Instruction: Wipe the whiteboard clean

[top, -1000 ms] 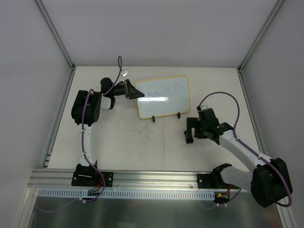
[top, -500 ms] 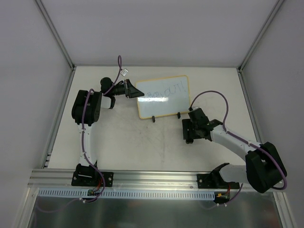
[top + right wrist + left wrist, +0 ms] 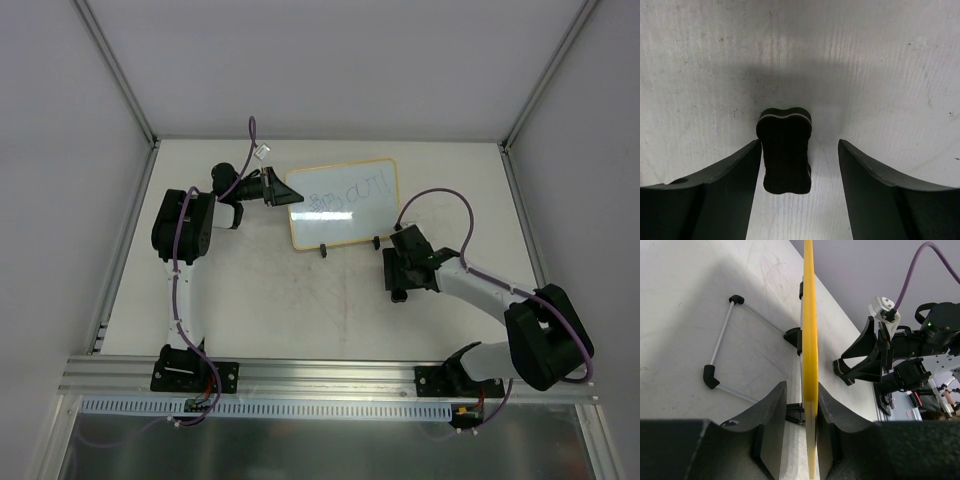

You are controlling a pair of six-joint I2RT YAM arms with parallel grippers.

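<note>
The whiteboard point(image 3: 345, 205) stands upright at the back of the table on two black feet, with dark writing on its white face. My left gripper point(image 3: 283, 190) straddles the board's left edge. In the left wrist view the yellow frame point(image 3: 810, 340) runs between the fingers of the left gripper point(image 3: 801, 387). One pad touches the frame and the other stands a narrow gap away. My right gripper point(image 3: 397, 283) points down at the table in front of the board. The black eraser point(image 3: 785, 150) lies between the jaws of the right gripper point(image 3: 799, 142), against the left finger and apart from the right finger.
The board's wire stand point(image 3: 722, 340) with black feet rests on the table behind it. The right arm point(image 3: 875, 355) shows beyond the board in the left wrist view. White walls and metal rails point(image 3: 120, 260) bound the table.
My right arm has swung left and lowered over the eraser, and its jaws have narrowed around it. My left jaws have stayed at the board's edge. The board has not moved.
</note>
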